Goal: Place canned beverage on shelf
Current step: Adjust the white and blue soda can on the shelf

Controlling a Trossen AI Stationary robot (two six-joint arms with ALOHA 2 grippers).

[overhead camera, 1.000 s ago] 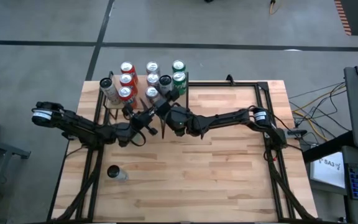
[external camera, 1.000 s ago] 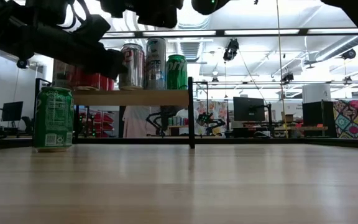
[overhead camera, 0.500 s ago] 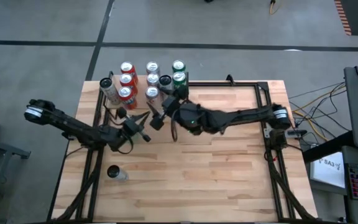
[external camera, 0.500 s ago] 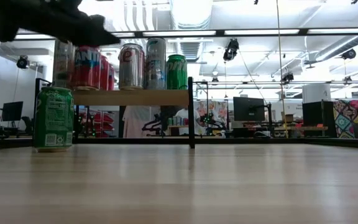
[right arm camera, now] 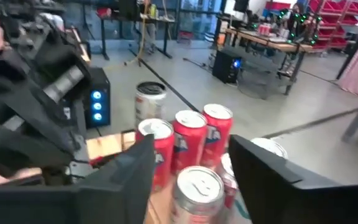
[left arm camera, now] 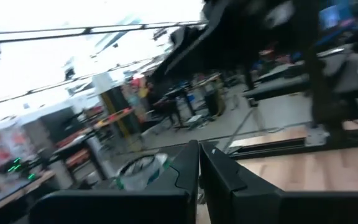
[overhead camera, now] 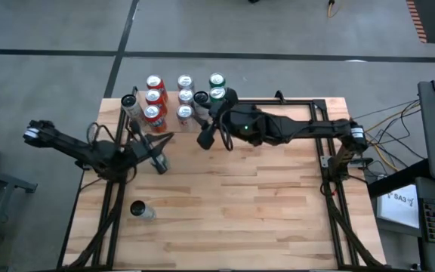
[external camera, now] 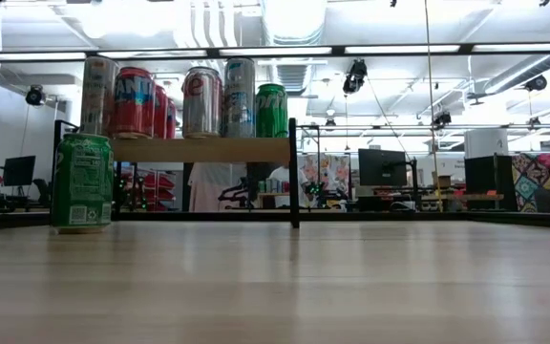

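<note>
High view puts your one loose can (overhead camera: 140,210), standing upright on the desk (overhead camera: 263,204), well clear of the full shelf (overhead camera: 174,119) and nearer the empty, closed left hand (overhead camera: 159,163) than the open right hand (overhead camera: 207,137).

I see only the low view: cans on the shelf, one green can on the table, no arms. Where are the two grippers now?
Observer: In the high view, the right gripper hangs over the table, just in front of the shelf.
Operator: Does it hold a can?
Observer: No. The right wrist view shows its fingers apart with nothing between them.
Operator: And the left one?
Observer: The left gripper is over the table in front of the shelf's left part, shut on nothing and well away from the green can.
</note>
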